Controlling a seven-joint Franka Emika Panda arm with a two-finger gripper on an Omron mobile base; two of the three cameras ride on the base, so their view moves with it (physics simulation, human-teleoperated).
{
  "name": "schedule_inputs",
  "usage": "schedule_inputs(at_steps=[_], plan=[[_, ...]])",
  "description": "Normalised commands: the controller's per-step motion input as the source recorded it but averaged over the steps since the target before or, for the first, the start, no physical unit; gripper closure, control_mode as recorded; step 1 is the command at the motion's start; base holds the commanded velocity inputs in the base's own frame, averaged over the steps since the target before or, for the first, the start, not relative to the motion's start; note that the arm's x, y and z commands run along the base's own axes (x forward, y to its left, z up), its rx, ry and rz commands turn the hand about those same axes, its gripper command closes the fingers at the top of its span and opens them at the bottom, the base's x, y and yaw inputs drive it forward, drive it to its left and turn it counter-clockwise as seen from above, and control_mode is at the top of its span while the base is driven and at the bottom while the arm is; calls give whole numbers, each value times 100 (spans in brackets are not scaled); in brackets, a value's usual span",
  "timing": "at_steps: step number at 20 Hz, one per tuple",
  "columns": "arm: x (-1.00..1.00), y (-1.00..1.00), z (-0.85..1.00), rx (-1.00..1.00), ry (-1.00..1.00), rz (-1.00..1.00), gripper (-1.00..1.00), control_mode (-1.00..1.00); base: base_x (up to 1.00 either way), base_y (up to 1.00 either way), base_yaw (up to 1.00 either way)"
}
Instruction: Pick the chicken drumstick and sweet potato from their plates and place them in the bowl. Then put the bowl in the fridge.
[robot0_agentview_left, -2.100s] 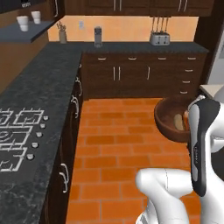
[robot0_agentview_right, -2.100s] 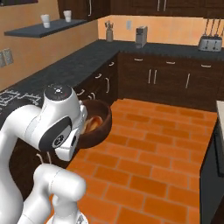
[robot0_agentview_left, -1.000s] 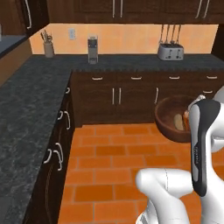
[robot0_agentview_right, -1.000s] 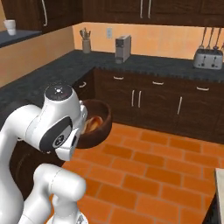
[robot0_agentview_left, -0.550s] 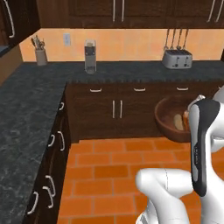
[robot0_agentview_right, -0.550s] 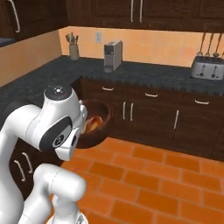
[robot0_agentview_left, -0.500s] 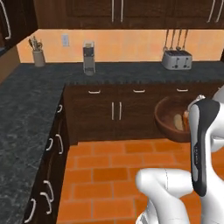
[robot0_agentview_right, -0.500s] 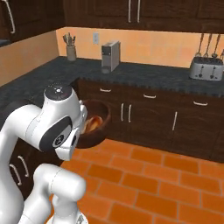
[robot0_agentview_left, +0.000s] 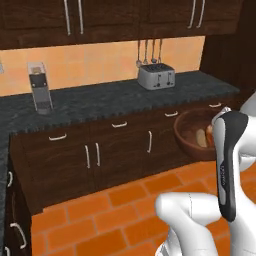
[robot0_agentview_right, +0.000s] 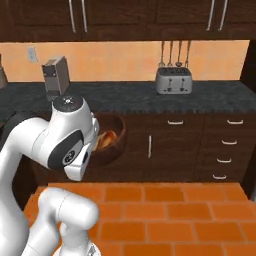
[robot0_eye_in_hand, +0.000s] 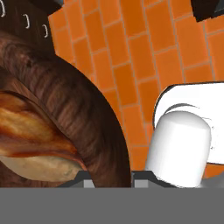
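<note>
Your gripper (robot0_eye_in_hand: 109, 174) has the bowl (robot0_agentview_left: 192, 136) by its rim — in the hand view the thick dark wooden wall runs right down between the two finger tips, one on the inside, one on the outside, pinching it. The bowl hangs in the air beside the arm, over the orange brick floor (robot0_agentview_left: 100, 220), touching no counter.

Look inside: the chicken drumstick (robot0_eye_in_hand: 30, 131) lies glossy and reddish-brown against the wall, and the paler tan sweet potato (robot0_eye_in_hand: 39, 168) sits just under it, the two touching. From the left base view you catch tan and reddish pieces low in the bowl, half hidden by the white forearm. From the right base view the bowl (robot0_agentview_right: 107, 140) peeks out behind the arm's big wrist joint, food showing at its near side.

Ahead of you — a dark stone counter (robot0_agentview_left: 115, 102) over brown cabinets, a silver toaster (robot0_agentview_left: 156, 76) on it, utensils hanging above, and a grey coffee machine (robot0_agentview_left: 40, 87) further left.
</note>
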Motion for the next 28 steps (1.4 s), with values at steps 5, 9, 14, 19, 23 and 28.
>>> schedule_inputs(at_steps=[5, 9, 14, 19, 23, 28], plan=[[0, 0, 0, 0, 0, 0, 100, 100, 76, 6, -71], [0, 0, 0, 0, 0, 0, 100, 100, 70, -14, -66], [0, 0, 0, 0, 0, 0, 100, 100, 78, -25, -59], [0, 0, 0, 0, 0, 0, 100, 100, 96, 3, -55], [0, 0, 0, 0, 0, 0, 100, 100, 93, 11, -49], [0, 0, 0, 0, 0, 0, 100, 100, 100, 7, -39]])
